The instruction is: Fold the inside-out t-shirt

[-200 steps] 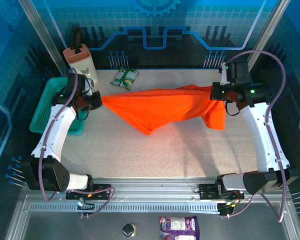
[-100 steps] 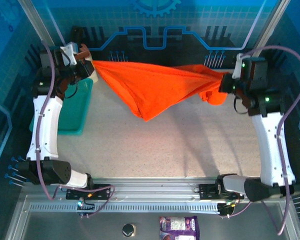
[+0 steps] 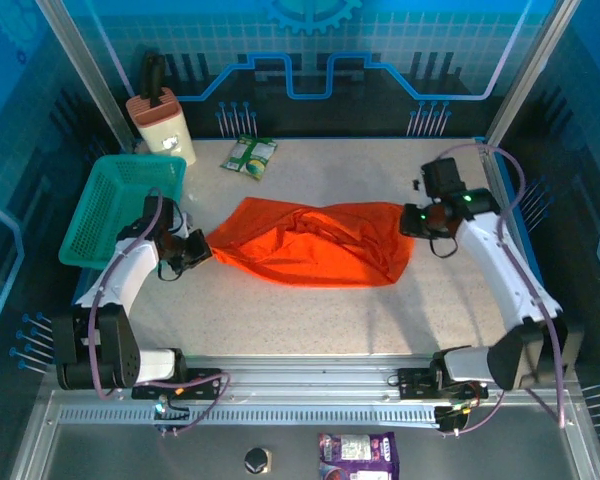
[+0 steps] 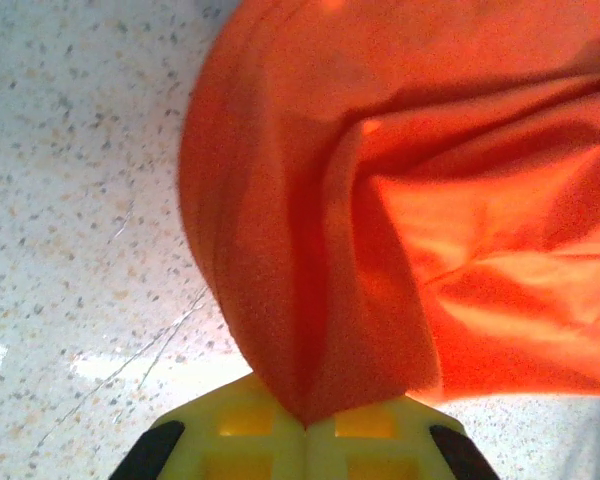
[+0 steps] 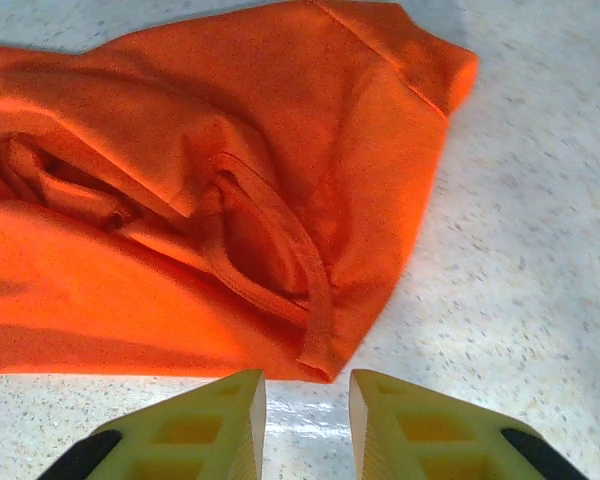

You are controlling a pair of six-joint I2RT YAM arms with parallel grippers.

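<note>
Speckled tabletop (image 3: 330, 310), orange t-shirt (image 3: 310, 245); left fingers (image 4: 250, 430) tight on it, right fingers (image 5: 220, 420) narrowly apart.

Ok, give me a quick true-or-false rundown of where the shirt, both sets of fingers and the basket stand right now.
1. The t-shirt lies crumpled on the table. True.
2. The left fingers are shut on the shirt's cloth. True.
3. The right fingers are clamped on the shirt. False: they stand apart, with the cloth's edge just ahead of them.
4. Part of the shirt hangs into the teal basket. False: the basket sits apart from it, on the left side.
</note>
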